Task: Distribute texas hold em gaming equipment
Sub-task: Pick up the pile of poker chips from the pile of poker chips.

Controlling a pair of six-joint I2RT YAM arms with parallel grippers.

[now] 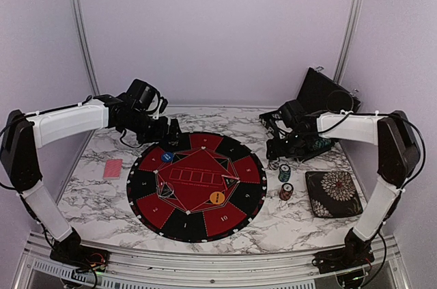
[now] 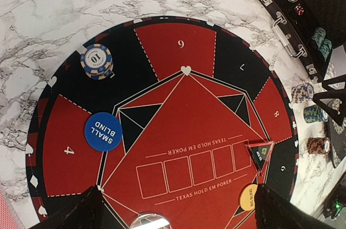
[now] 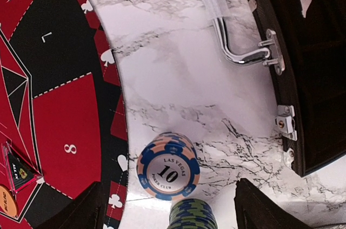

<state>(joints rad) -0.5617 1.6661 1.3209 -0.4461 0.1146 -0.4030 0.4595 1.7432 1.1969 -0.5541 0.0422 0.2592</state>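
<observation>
Both grippers stand spread and empty: the left gripper (image 2: 175,215) hovers over the far-left of the round poker mat (image 1: 196,186), just above the peach chip stack (image 2: 97,61) sitting in its seat wedge beside the blue small-blind disc (image 2: 103,131). The right gripper (image 3: 167,207) hangs over the marble beside the black case (image 3: 303,66), above a peach ten-chip stack (image 3: 168,165) and a green stack (image 3: 192,214), probably lining up its next pick, while pink-backed cards (image 1: 113,168) wait far left of the mat.

White-sleeved arms (image 1: 68,119), black joints
</observation>
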